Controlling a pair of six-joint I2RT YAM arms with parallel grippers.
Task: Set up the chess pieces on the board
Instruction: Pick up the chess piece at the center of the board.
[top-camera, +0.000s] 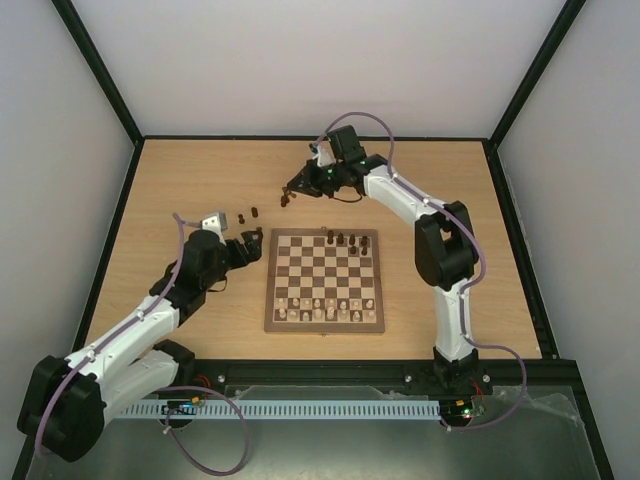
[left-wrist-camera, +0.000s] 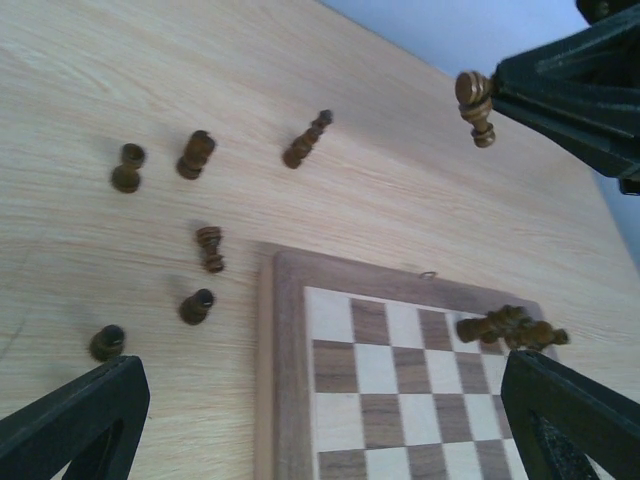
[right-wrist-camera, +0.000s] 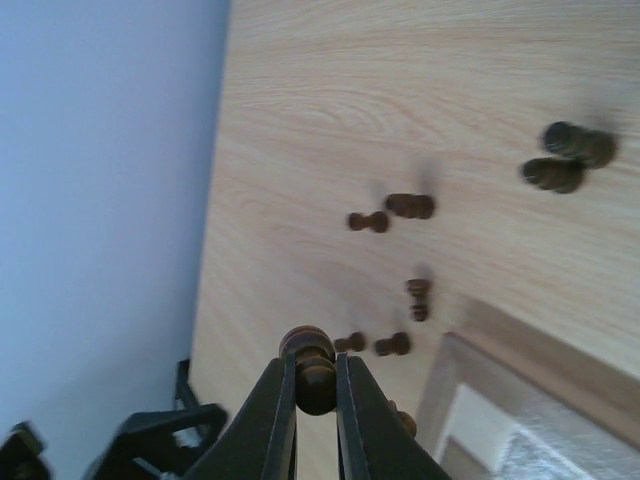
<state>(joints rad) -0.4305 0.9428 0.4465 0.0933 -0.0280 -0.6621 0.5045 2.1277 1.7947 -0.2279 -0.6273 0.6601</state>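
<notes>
My right gripper (top-camera: 295, 188) is pinched narrow on one dark piece (right-wrist-camera: 312, 372), holding it clear of the tabletop out past the far-left corner of the board (top-camera: 271, 285). The left wrist view shows the same piece hanging in those fingers well above the wood. It looks gripped around its waist, with its ends sticking out either side of the pads, but I cannot tell whether it hangs plumb.

What matters now is direction. From the held piece, the board lies toward me and to the right, and the far rank is the edge closest to it. A few dark pieces (top-camera: 348, 240) already stand bunched on that rank, from its middle toward the right. The squares at its left end look bare, and I judge those the shortest reach. The pale pieces (top-camera: 330, 312) line the near rank and are no concern of this move.

My left gripper (left-wrist-camera: 322, 368) stands wide open and holds nothing, hovering just beside the board's far-left corner. Loose dark pieces (left-wrist-camera: 198, 153) lie scattered on the table ahead of it, some on their sides. That arm is nearer to them. It also sits close to the line the right arm would take, so I would bring the piece in high.
</notes>
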